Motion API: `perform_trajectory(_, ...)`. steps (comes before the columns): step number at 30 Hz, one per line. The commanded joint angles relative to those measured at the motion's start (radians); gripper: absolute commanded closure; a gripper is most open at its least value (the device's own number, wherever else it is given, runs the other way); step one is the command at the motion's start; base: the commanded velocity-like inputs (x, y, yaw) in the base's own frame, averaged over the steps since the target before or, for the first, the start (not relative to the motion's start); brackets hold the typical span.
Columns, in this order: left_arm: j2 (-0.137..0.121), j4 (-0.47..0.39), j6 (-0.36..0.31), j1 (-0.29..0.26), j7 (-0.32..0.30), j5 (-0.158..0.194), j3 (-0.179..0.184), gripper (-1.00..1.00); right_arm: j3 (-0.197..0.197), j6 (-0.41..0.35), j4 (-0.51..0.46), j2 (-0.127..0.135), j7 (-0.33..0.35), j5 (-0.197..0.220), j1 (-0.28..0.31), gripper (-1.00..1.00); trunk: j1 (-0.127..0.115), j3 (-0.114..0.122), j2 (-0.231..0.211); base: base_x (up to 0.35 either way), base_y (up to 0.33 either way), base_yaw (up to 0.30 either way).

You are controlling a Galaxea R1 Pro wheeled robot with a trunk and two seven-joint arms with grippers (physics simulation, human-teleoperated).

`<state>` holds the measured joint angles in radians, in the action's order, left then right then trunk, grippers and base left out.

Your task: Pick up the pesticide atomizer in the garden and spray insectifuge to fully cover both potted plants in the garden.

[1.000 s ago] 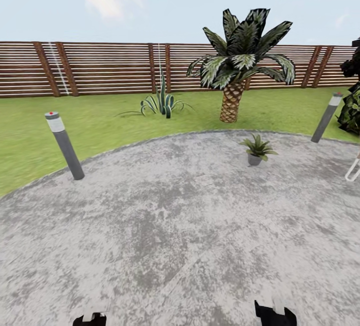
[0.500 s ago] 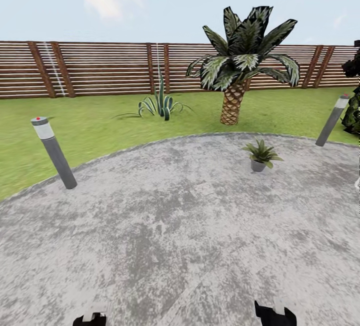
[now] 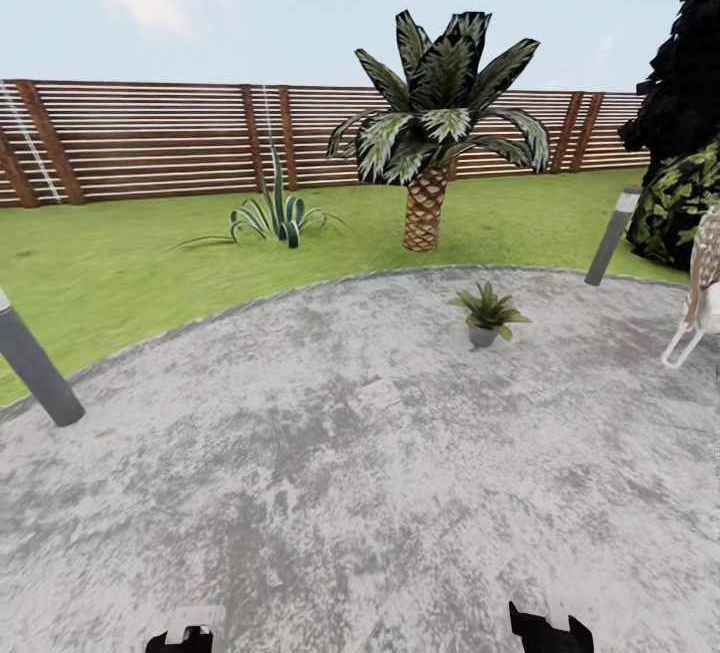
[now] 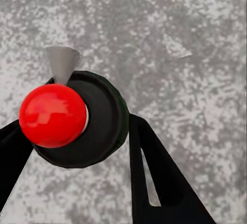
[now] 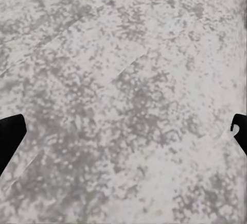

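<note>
In the left wrist view my left gripper (image 4: 77, 128) is shut on the pesticide atomizer (image 4: 105, 126), seen from above as a dark round body with a red knob and a grey cone nozzle, over the grey paving. One potted plant (image 3: 487, 311), a small green rosette in a grey pot, stands on the round patio (image 3: 330, 453) ahead and slightly right. The other potted plant is out of view. My right gripper (image 5: 126, 123) is open over bare paving, with nothing between its fingers.
A palm (image 3: 428, 148) and a striped agave clump (image 3: 270, 215) grow on the lawn before the slatted fence (image 3: 150, 138). Grey bollard lights (image 3: 35, 365) (image 3: 611, 236) stand at the patio's rim. A white chair (image 3: 697, 308) and a dark bush (image 3: 682, 198) are at the right.
The whole head view has shifted left, so the camera has turned right. The left bollard has slid to the edge, and the chair and dark bush have come in at the right.
</note>
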<state>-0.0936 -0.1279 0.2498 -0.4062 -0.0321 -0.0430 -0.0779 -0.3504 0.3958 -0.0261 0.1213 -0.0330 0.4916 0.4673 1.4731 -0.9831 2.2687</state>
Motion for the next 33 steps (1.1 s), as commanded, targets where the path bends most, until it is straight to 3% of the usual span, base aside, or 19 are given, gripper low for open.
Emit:
perform_trajectory(1, 0.000, 0.001, 0.003, 0.000, -0.003, -0.005, -0.008, 1.00, -0.009, 0.002, 0.000, 0.000, -0.003, 0.005, 0.001, -1.00, 0.000, -0.001, 0.000, 0.338, 0.000, -0.262)
perform_trajectory(15, 0.000, 0.001, 0.003, 0.000, -0.003, -0.005, -0.008, 1.00, -0.009, 0.002, 0.000, 0.000, -0.004, 0.005, 0.001, -1.00, 0.000, -0.001, 0.000, 0.338, 0.000, -0.246)
perform_trajectory(33, 0.000, 0.001, 0.003, 0.000, -0.003, -0.005, -0.008, 1.00, -0.009, 0.002, 0.000, 0.000, -0.004, 0.006, 0.001, -1.00, 0.000, -0.001, 0.000, 0.337, -0.019, -0.012)
